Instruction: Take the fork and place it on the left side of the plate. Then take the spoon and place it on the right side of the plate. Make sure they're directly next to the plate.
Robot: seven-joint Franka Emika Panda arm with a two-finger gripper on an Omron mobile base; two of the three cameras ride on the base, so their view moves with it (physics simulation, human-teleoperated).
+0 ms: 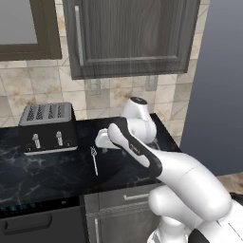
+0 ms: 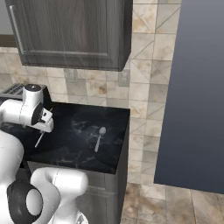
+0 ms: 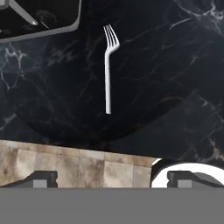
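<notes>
**Go down on the fork handle first**

Take the toaster (image 1: 47,129) as your landmark. Just to its right the fork (image 1: 94,160) lies flat on the dark counter (image 1: 42,175), tines toward the wall. Your gripper (image 3: 105,177) hangs above it with the jaws spread wide and nothing between them. Center over the middle of the thin handle, turn the jaws across it, then descend straight. Farther right of the toaster, well apart, the spoon (image 2: 99,138) waits near the counter end.

light: even, soft | shadow: broad dark patch on counter (image 3: 183,52) under hand | focus: slightly soft, low resolution
</notes>
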